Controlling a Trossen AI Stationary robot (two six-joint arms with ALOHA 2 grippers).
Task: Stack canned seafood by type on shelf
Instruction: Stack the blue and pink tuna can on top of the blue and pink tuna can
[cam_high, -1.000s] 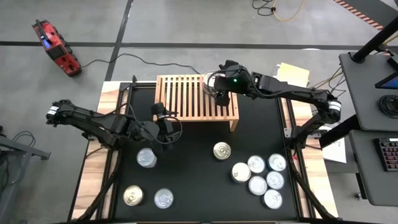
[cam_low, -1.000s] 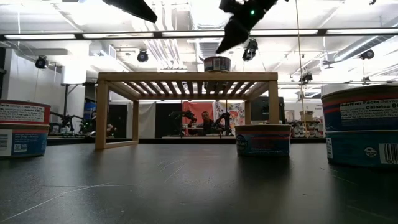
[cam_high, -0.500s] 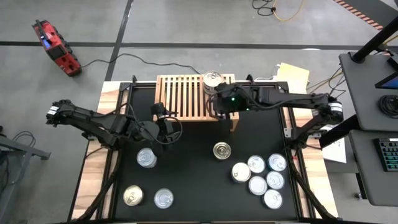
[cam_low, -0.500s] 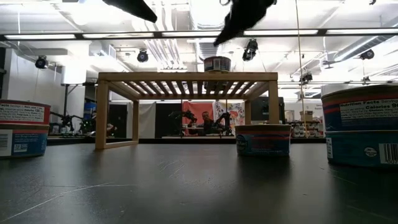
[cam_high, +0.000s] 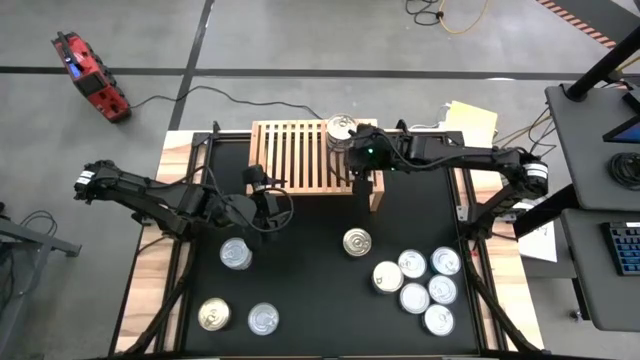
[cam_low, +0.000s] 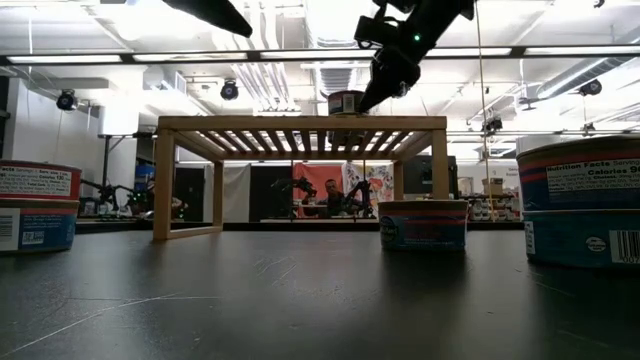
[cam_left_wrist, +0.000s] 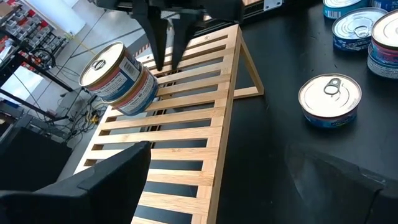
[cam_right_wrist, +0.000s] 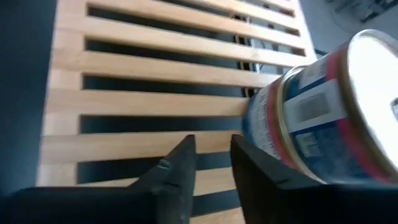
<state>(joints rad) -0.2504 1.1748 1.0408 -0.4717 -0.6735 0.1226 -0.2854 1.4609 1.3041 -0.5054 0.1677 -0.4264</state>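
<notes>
Only readable bits are in the low view: the big tin at the right edge (cam_low: 585, 200) says "Nutrition Facts" and "Calories" on its white label, with a barcode below. The big tin at the left edge also says "Calories"; other tin labels are too small to make out.

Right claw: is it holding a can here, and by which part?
Nothing is held. The right claw is nearly shut and empty beside the stacked cans on the shelf.
</notes>
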